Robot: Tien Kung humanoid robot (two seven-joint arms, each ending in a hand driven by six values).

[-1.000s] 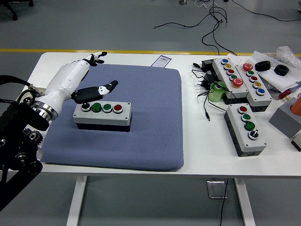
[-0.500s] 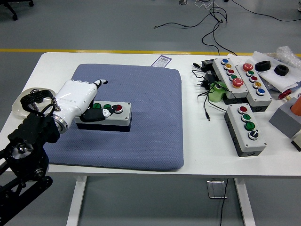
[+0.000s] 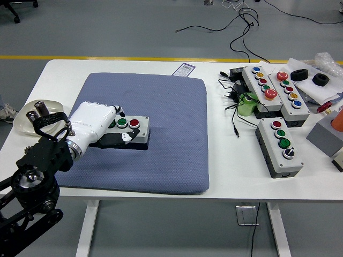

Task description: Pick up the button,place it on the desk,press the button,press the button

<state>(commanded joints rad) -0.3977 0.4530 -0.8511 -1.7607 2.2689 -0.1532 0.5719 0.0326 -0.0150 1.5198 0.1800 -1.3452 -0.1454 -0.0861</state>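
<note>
The left hand (image 3: 99,124) is sitting lower and further over the left end of the button box (image 3: 124,131) than half a second ago, so it's now covering the leftmost button and part of the green one next to it, with only the other green button (image 3: 121,122) and red button (image 3: 134,123) fully showing. Its fingers are curling around that end of the box, thumb down the front face, looking like a grip. The box itself isn't budging, staying on the blue mat (image 3: 171,128) on the table (image 3: 225,176).
</note>
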